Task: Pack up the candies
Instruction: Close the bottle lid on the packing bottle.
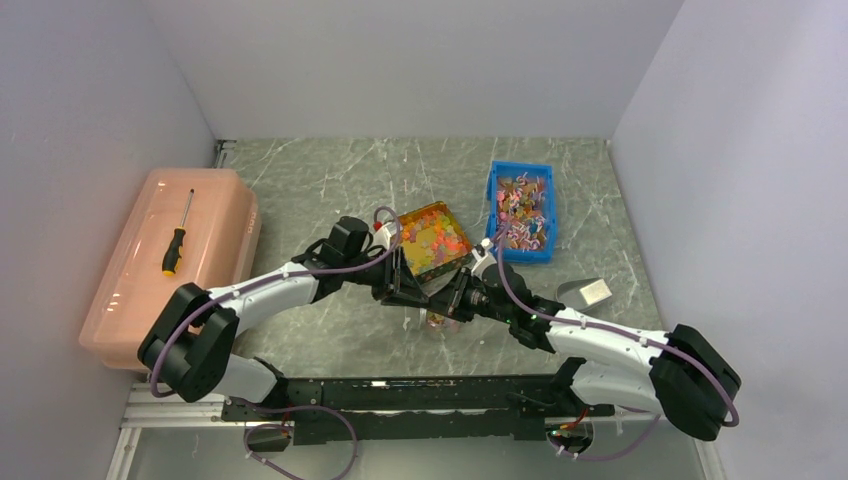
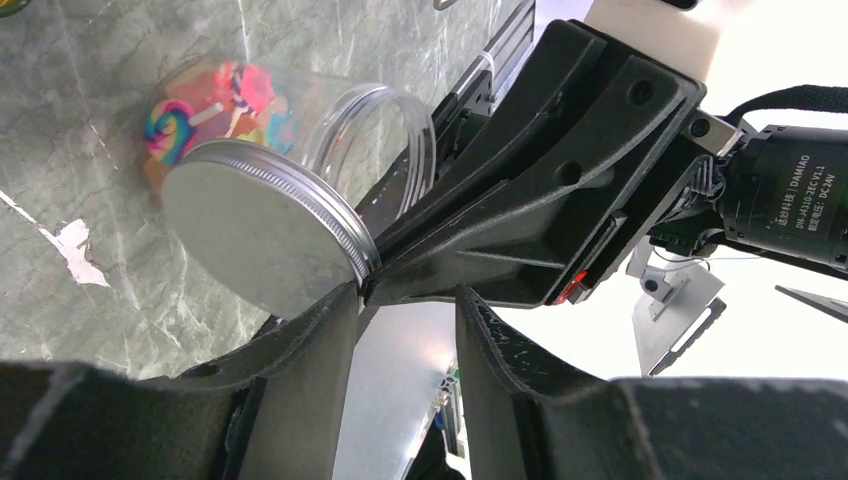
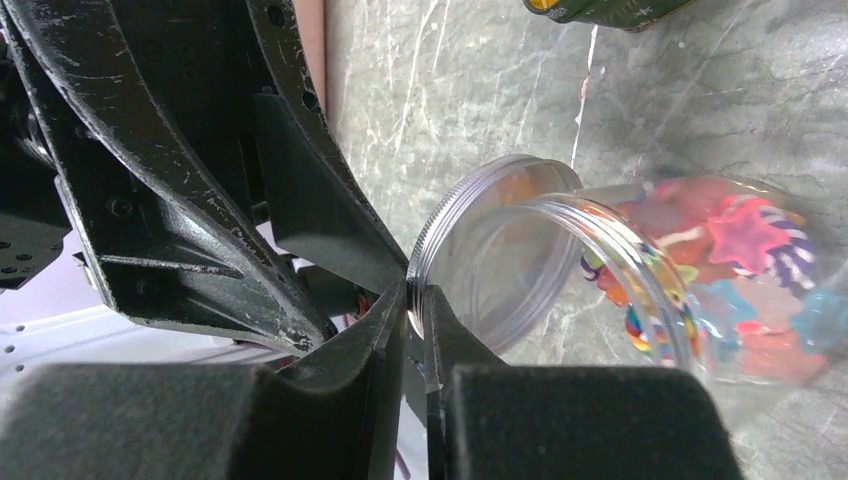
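The clear jar [image 3: 640,270] lay on its side near the middle of the marbled table [image 1: 330,190]. It was at six o'clock from the tray [image 3: 610,10] of small orange-and-yellow candies [image 1: 437,238]. Bright candies [image 3: 740,250], stars and swirled lollipops among them, were heaped against the jar's closed end. Seen from the right wrist, its long axis ran from three to nine o'clock, with the open mouth toward nine. From the left wrist, the base sat at ten o'clock and the mouth faced about four. The metal lid [image 2: 255,235] was tilted on edge just in front of the mouth, off the threads. The right gripper [image 3: 415,310] had its fingers nearly together, pinching the lid's rim. The left gripper [image 2: 408,300] was half open beside the lid, with nothing between its fingers. A blue bin [image 1: 522,256] of candy sat at two o'clock.
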`<state>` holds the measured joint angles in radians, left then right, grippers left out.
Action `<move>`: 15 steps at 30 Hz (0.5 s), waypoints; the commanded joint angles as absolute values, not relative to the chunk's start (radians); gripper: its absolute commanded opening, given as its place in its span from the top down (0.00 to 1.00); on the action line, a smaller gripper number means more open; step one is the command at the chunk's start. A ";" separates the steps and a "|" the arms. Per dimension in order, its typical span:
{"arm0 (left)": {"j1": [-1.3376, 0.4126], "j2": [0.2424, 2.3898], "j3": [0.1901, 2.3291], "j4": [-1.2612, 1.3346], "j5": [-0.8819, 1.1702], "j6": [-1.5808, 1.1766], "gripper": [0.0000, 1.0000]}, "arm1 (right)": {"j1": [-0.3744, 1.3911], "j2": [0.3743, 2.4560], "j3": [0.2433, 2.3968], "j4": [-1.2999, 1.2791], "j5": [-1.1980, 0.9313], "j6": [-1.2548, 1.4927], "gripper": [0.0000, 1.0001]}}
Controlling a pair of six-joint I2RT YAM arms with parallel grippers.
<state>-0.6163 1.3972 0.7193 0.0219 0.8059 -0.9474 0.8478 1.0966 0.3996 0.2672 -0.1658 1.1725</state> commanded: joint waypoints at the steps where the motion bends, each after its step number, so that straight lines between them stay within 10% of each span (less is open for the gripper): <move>1: -0.623 1.402 0.748 0.042 0.819 -0.942 0.54 | 0.853 1.066 0.408 0.299 -0.148 1.178 0.94; 15: -0.621 1.380 0.773 -0.044 0.791 -0.897 0.54 | 0.853 1.033 0.392 0.320 -0.127 1.198 0.99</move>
<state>-0.6178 1.4036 0.7242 -0.0025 0.8055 -0.9367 0.8482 1.0595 0.3988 0.2638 -0.1520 1.1851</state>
